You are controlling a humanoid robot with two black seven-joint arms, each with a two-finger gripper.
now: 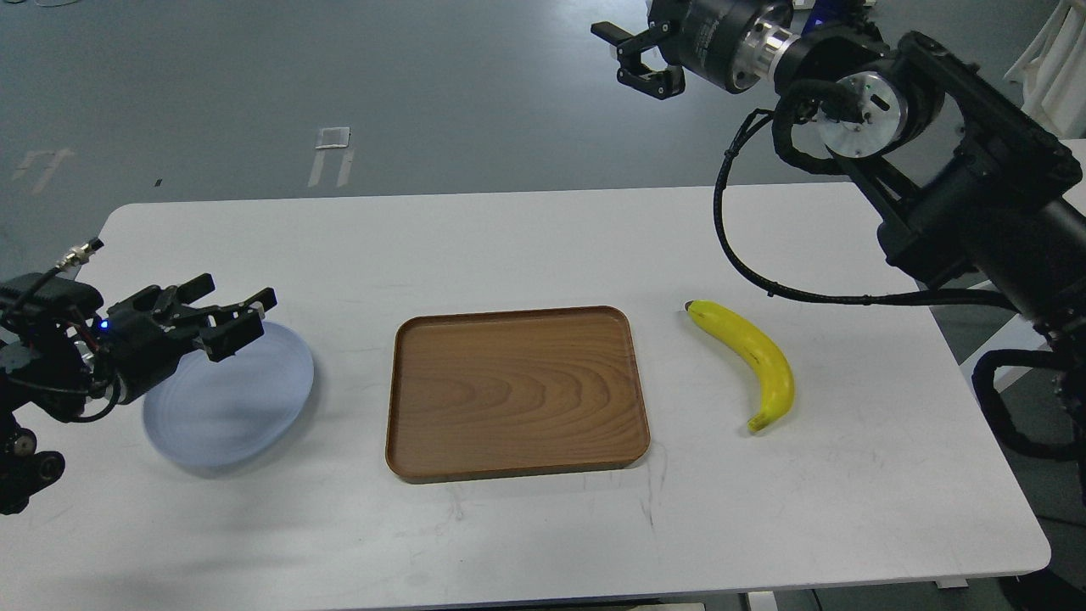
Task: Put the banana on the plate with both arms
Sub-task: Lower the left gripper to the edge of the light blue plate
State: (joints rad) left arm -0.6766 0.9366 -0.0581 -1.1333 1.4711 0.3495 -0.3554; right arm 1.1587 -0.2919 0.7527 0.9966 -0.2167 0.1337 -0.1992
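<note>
Our curved yellow banana with dark tips (751,361) lies on the white tabletop (543,535), right of the rectangular brown wooden tray (515,392) — apart from it. The round pale blue-grey plate (233,403) sits left of the tray. Our left gripper (229,318) hovers over the plate's rim, jaws parted and empty. Our right gripper (640,59) hangs beyond the tabletop — jaws parted, empty.

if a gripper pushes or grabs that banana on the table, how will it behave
The banana lies flat on its curved side, so a push would probably spin or slide it, not roll it. It looks stiff enough to lift from the middle. Its smooth skin may slip and could bruise under a hard squeeze.
</note>
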